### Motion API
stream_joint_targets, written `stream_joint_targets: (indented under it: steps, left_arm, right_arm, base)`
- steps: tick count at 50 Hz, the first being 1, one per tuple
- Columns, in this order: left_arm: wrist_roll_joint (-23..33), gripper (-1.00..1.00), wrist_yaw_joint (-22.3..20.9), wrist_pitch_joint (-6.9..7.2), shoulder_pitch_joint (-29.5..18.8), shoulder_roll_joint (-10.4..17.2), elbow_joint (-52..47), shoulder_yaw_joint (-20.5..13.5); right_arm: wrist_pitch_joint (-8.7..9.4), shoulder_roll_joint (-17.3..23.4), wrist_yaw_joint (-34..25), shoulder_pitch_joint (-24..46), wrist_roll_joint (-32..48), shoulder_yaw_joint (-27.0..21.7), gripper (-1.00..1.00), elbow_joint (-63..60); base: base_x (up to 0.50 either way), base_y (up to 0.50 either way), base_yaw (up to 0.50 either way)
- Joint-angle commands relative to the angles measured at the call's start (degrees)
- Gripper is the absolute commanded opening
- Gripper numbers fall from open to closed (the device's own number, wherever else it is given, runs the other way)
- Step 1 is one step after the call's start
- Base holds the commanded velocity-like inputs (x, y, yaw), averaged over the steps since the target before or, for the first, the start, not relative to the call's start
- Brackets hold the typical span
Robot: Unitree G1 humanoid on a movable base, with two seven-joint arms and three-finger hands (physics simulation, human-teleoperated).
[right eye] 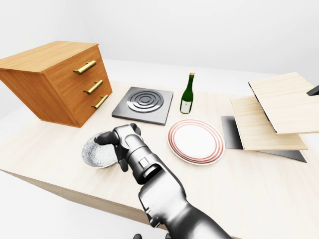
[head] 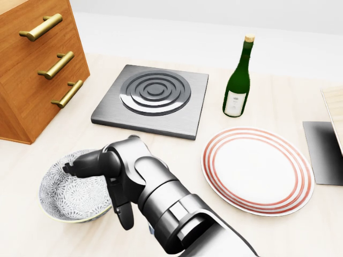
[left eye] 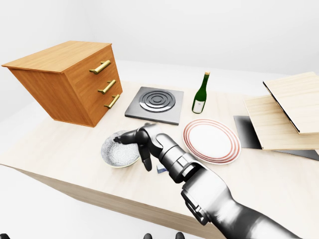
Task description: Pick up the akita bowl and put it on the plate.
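Note:
The akita bowl point(head: 69, 195), pale with a fine grey pattern, rests on the wooden table at the lower left of the head view. My right hand point(head: 96, 195) reaches over its right rim. Two fingers point(head: 80, 165) stretch across the bowl's opening and the thumb point(head: 124, 214) hangs down just outside the rim; the fingers are not closed round it. The plate point(head: 257, 168), white with red rings, lies flat to the right of the bowl, about a hand's width from my forearm. My left hand does not show in any view.
A wooden drawer cabinet point(left eye: 70, 79) stands at the left. A grey hob plate point(head: 153, 99) and a green wine bottle point(head: 237, 80) sit above the bowl and plate. Tilted wooden boards point(left eye: 284, 112) and a dark slab point(head: 324, 152) are at the right. The table edge point(left eye: 75, 186) runs below the bowl.

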State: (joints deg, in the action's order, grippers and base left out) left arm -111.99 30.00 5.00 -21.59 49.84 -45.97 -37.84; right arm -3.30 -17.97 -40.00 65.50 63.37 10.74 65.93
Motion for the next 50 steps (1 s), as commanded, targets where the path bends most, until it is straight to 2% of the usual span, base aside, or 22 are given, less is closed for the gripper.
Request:
stream_joint_targets:
  steps: [1, 8, 23, 31, 39, 40, 41, 42, 43, 46, 47, 48, 50]
  left_arm:
    - [0.1, 1.00, 0.0, 0.00, 0.3, -0.2, 0.0, -0.1]
    - [0.3, 1.00, 0.0, 0.00, 0.2, -0.4, 0.1, -0.1]
    - [-0.3, 1.00, 0.0, 0.00, 0.7, -0.4, -0.3, -0.5]
    - [-0.6, 1.00, 0.0, 0.00, 0.8, -0.4, -0.3, -0.6]
    - [-0.7, 1.00, 0.0, 0.00, 0.9, -0.4, -0.3, -0.8]
    - [-0.8, 1.00, 0.0, 0.00, 1.0, -0.4, -0.4, -0.8]
    - [-0.8, 1.00, 0.0, 0.00, 1.0, -0.4, -0.4, -0.8]
    - [-0.7, 1.00, 0.0, 0.00, 1.0, -0.4, -0.4, -0.8]
    - [-0.8, 1.00, 0.0, 0.00, 1.0, -0.4, -0.4, -0.9]
    - [-0.9, 1.00, 0.0, 0.00, 1.1, -0.4, -0.5, -0.9]
    - [-1.0, 1.00, 0.0, 0.00, 1.1, -0.4, -0.5, -0.9]
    - [-1.0, 1.00, 0.0, 0.00, 1.1, -0.5, -0.5, -0.9]
    - [-1.0, 1.00, 0.0, 0.00, 1.2, -0.6, -0.7, -0.9]
  right_arm:
    - [1.04, -0.9, 0.0, -2.4, -1.2, 0.3, 1.00, 1.5]
    - [1.93, -1.2, 0.0, -3.2, -1.9, 0.3, 1.00, 2.0]
    - [1.98, -1.7, 0.0, -4.4, -2.3, 0.8, 1.00, 1.9]
    - [3.16, -1.6, 0.0, -5.3, -0.6, 1.6, 1.00, 1.9]
    - [3.24, -1.7, 0.0, -5.4, 0.0, 1.4, 1.00, 1.9]
    - [3.33, -1.7, 0.0, -5.5, 0.2, 1.5, 0.55, 1.9]
    - [3.21, -1.6, 0.0, -5.5, 0.6, 1.7, 0.47, 1.9]
    - [3.26, -1.6, 0.0, -5.5, 0.6, 1.7, -0.15, 1.8]
    - [3.31, -1.7, 0.0, -5.6, 0.7, 1.7, -0.38, 1.8]
    - [2.84, -1.3, 0.0, -5.6, 2.6, 2.8, -0.79, 2.2]
    - [2.78, -1.3, 0.0, -5.6, 2.9, 2.7, -0.79, 2.2]
    - [2.95, -1.5, 0.0, -5.9, 2.8, 2.2, -1.00, 2.3]
    - [2.91, -1.7, 0.0, -5.9, 3.3, 2.2, -1.00, 2.6]
  base:
    - [0.00, 0.00, 0.00]
    - [0.00, 0.00, 0.00]
    - [0.00, 0.00, 0.00]
    - [0.00, 0.00, 0.00]
    - [0.00, 0.00, 0.00]
    - [0.00, 0.00, 0.00]
    - [0.00, 0.00, 0.00]
    - [0.00, 0.00, 0.00]
    - [0.00, 0.00, 0.00]
    - [0.00, 0.00, 0.00]
    - [0.00, 0.00, 0.00]
    - [0.00, 0.00, 0.00]
    - [0.00, 0.00, 0.00]
